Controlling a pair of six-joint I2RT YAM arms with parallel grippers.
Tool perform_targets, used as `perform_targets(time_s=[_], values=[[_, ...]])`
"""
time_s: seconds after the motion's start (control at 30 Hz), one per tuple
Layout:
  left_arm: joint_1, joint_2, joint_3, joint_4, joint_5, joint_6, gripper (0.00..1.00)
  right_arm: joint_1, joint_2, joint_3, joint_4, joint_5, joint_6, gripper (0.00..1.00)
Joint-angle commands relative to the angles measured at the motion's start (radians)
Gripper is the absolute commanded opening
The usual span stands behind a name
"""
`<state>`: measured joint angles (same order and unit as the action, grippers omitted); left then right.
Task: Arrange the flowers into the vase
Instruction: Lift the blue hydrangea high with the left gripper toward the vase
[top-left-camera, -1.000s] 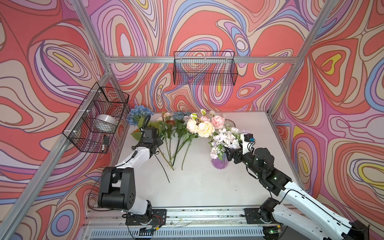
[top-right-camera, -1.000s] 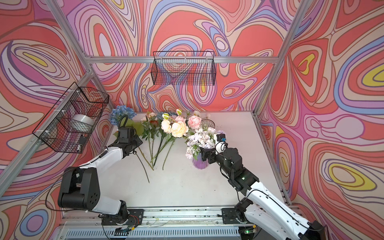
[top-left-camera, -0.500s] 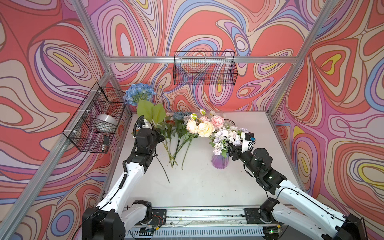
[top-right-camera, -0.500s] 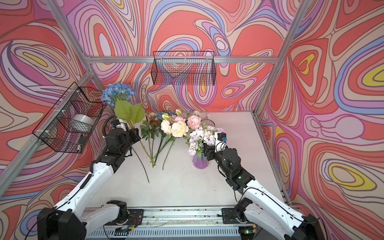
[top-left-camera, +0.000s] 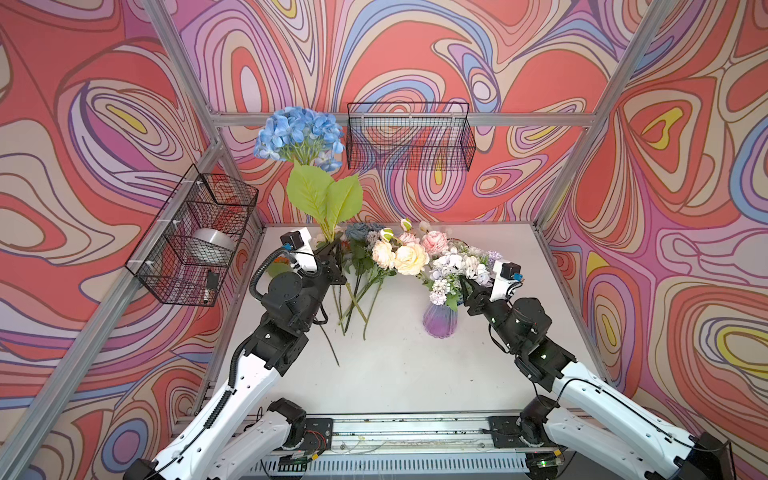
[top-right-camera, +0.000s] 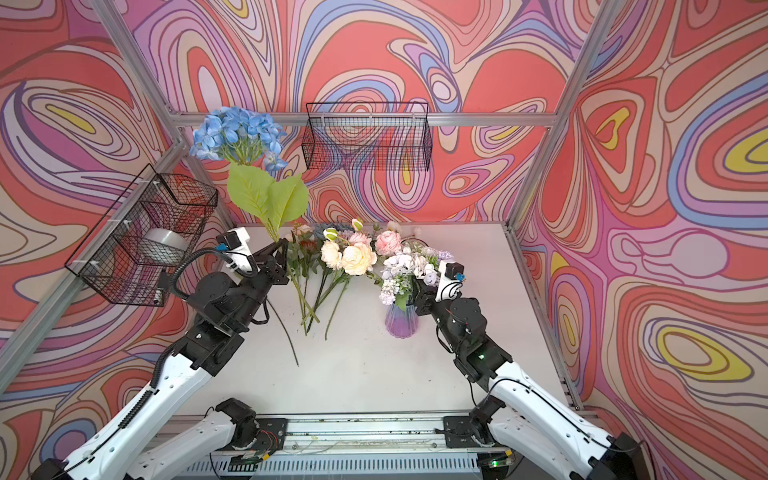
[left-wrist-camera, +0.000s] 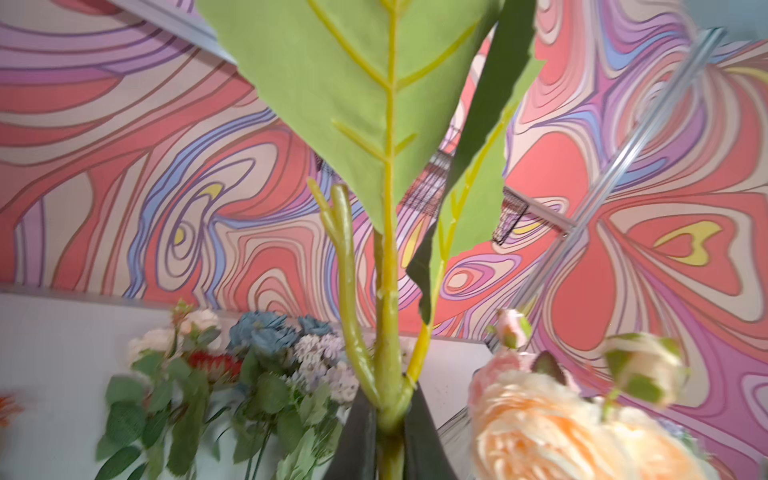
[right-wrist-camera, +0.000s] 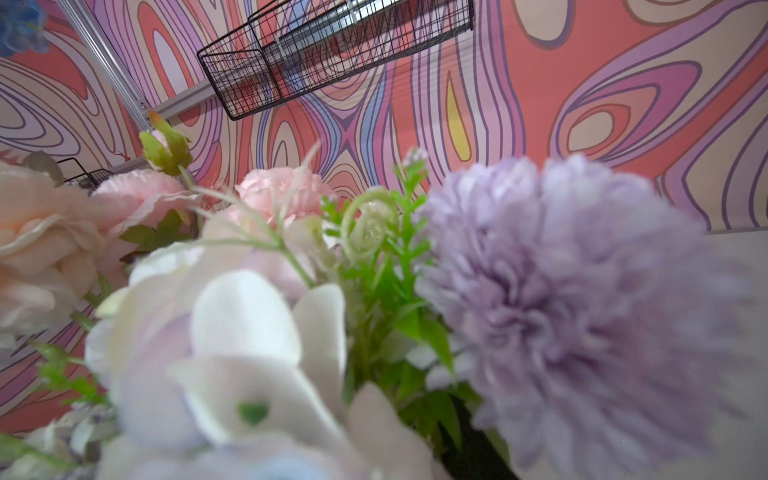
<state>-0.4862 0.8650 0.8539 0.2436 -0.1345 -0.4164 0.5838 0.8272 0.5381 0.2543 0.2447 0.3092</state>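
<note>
Swirling walls (top-left-camera: 124, 174) of red, pink, lilac and blue (with dabs of yellow) close in 3 sides in both top views. Silver metal bars (top-left-camera: 519, 119) frame the corners and edges. The white tabletop (top-left-camera: 395, 374) is evenly lit, with a few dark specks. 2 black wire baskets hang on the walls: the back basket (top-left-camera: 409, 137), and the left basket (top-left-camera: 191, 245), which holds a silvery round object (top-left-camera: 214, 245).

I log white shells on the left arm (top-left-camera: 249, 382) and right arm (top-left-camera: 602, 399), black joint blocks (top-left-camera: 286, 295), a ribbed black hose (top-left-camera: 253, 278), white wrist camera pods (top-left-camera: 306, 253), and a dark, tapered left gripper (left-wrist-camera: 390, 415).
</note>
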Motion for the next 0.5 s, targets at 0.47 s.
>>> perform_targets(time_s=[0.47], values=[[-0.215, 0.108, 0.127, 0.400, 0.139, 0.103, 0.00, 0.003, -0.023, -0.001, 0.106, 0.147, 0.214, 0.45]])
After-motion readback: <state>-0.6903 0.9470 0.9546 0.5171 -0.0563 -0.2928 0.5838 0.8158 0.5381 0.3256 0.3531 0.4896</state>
